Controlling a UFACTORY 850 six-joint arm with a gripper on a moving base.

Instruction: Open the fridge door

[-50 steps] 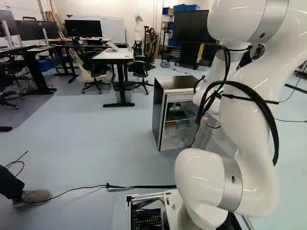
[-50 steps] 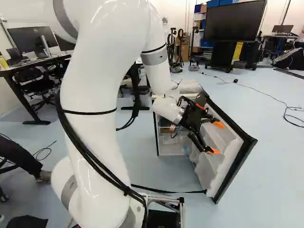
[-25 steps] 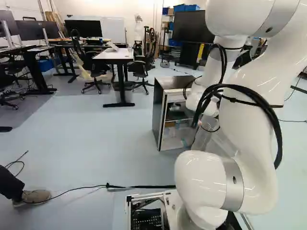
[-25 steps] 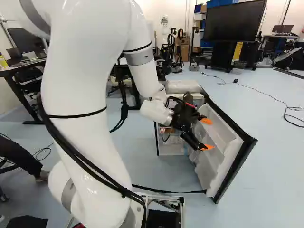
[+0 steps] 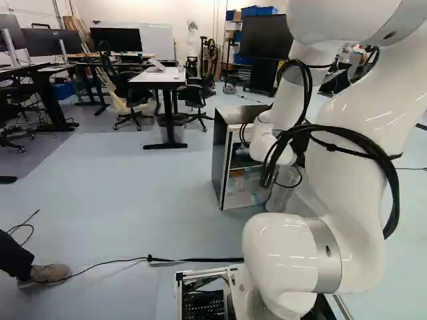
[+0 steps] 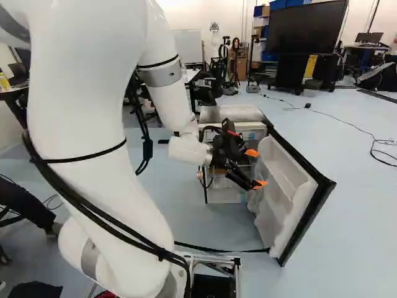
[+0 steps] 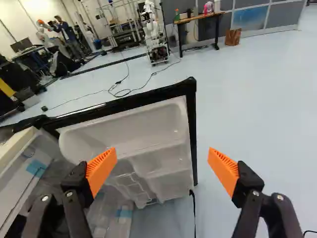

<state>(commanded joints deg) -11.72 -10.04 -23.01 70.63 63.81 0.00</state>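
Black gripper [image 6: 255, 169] stands open, its orange pads [image 7: 101, 171] well apart with nothing gripped between them, over the inner side of the fridge door [image 6: 288, 192]. That door is wide open, swung out from the fridge [image 5: 221, 160], which sits beside the arm in the left base view. In the wrist view, pale blue labels [image 7: 35, 167] mark clear drawers [image 7: 17, 181] inside the fridge; whatever print they bear is too small to tell. Ahead of the fingers lie the door's white bins [image 7: 163, 161], bounded by a straight black edge [image 7: 191, 129]. Past that edge, pale floor [image 7: 247, 99] stretches away. A black cable [image 6: 211, 250] reaches the door's lower corner.
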